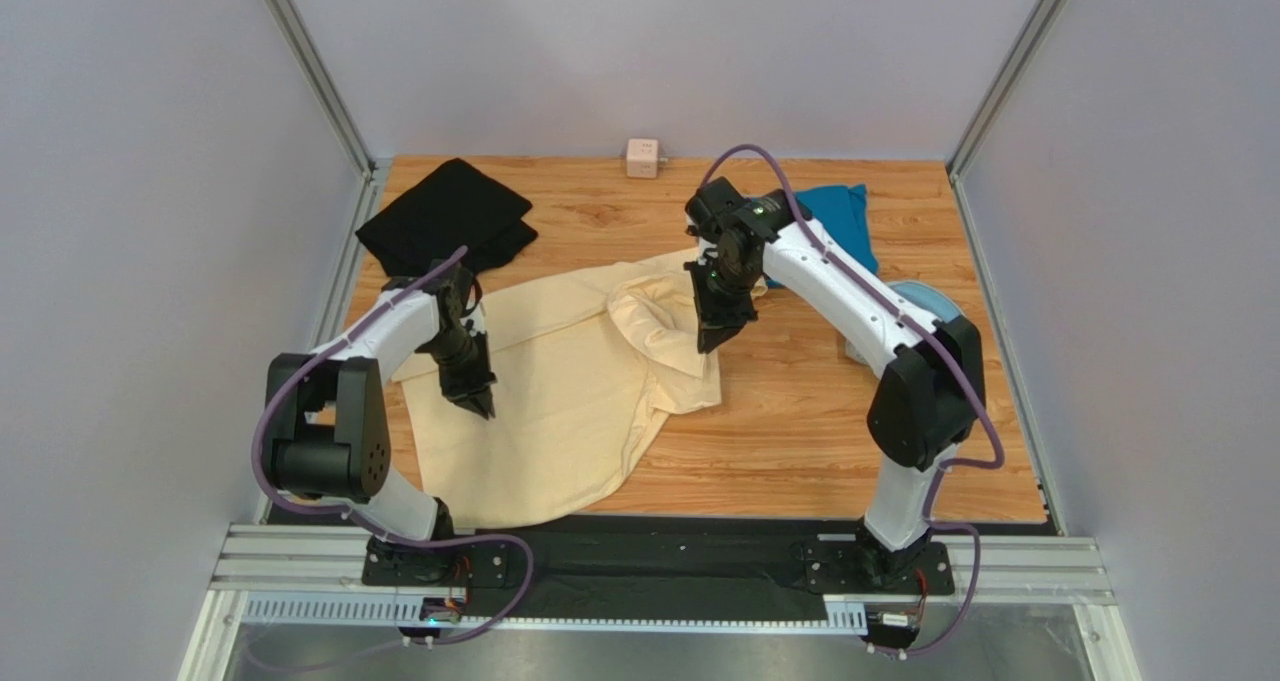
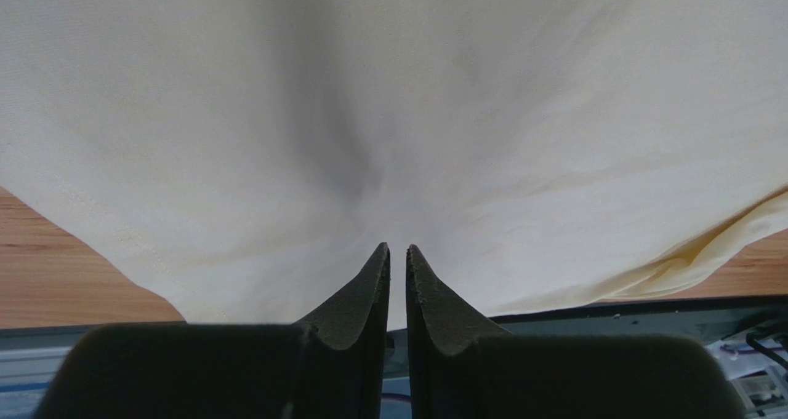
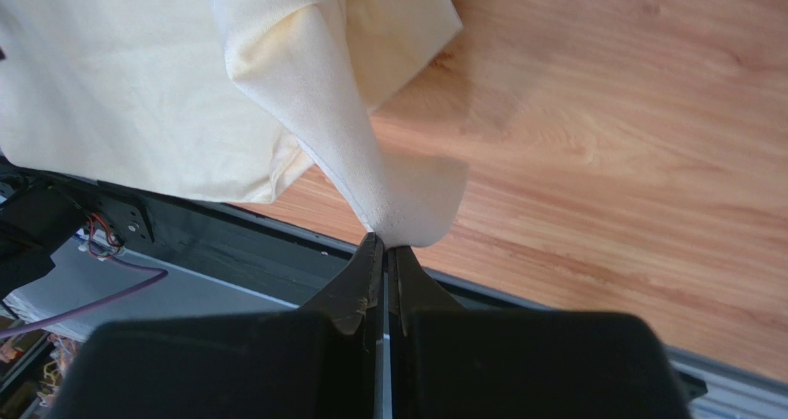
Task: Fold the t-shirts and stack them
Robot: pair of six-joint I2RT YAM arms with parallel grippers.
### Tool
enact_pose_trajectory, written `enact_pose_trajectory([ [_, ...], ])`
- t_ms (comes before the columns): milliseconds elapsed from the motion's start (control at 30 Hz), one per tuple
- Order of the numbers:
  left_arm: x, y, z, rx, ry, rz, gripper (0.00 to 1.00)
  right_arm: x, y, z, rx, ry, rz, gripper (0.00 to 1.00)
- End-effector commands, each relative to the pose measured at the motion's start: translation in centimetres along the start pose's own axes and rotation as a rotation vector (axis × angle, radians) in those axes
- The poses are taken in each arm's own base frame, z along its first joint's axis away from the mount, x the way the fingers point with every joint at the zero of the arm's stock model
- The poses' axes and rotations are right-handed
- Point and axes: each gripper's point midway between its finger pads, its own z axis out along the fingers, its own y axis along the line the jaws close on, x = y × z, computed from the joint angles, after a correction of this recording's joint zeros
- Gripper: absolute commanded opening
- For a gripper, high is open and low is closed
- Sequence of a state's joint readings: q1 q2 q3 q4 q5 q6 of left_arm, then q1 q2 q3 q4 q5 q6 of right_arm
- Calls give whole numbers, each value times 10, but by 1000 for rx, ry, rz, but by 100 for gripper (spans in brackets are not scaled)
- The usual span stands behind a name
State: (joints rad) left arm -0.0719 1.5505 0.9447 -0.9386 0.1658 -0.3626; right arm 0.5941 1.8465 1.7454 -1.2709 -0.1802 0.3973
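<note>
The pale cream-yellow t-shirt (image 1: pixel 564 411) lies spread over the middle of the table, rumpled on its right side. My left gripper (image 1: pixel 478 401) stands on its left part. In the left wrist view the cloth (image 2: pixel 481 96) lies nearly flat beneath the gripper (image 2: pixel 398 249), whose jaws are nearly together with nothing between them. My right gripper (image 1: pixel 708 336) is shut on a hemmed edge of the same shirt (image 3: pixel 407 207), holding that fold (image 1: pixel 654 314) above the wood; the right wrist view shows this gripper (image 3: pixel 386 244) pinching it. The black t-shirt (image 1: pixel 446 216) lies back left, the teal t-shirt (image 1: pixel 836 213) back right.
A small pink cube (image 1: pixel 643 158) sits at the back edge by the wall. Light-blue headphones (image 1: pixel 920 303) lie behind the right arm. Grey walls close the table on three sides. A black rail (image 3: pixel 231 230) runs along the near edge.
</note>
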Motion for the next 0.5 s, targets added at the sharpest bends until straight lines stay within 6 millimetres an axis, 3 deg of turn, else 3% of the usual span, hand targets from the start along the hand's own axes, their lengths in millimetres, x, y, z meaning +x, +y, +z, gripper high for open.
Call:
enact_pose_trajectory([
  [0,-1,0,-19,-24,16,48,19,31,-16,-12,57,24,75,0],
  [100,7,3,-29,-47,56,46,19,34,-25,-27,81,-32,112,0],
  [200,15,3,-35,-56,61,17,19,21,-28,-42,66,-112,158,0],
  [300,17,17,-34,-139,28,-36,19,7,-29,-57,35,-158,199,0],
  [367,13,23,-31,-179,14,-57,18,-1,-27,-72,19,-191,205,0],
  [433,4,18,-29,-161,-11,-80,16,0,-25,-85,9,-206,198,0],
  [467,-9,11,-30,-135,-55,-83,15,2,-24,-89,2,-209,193,0],
])
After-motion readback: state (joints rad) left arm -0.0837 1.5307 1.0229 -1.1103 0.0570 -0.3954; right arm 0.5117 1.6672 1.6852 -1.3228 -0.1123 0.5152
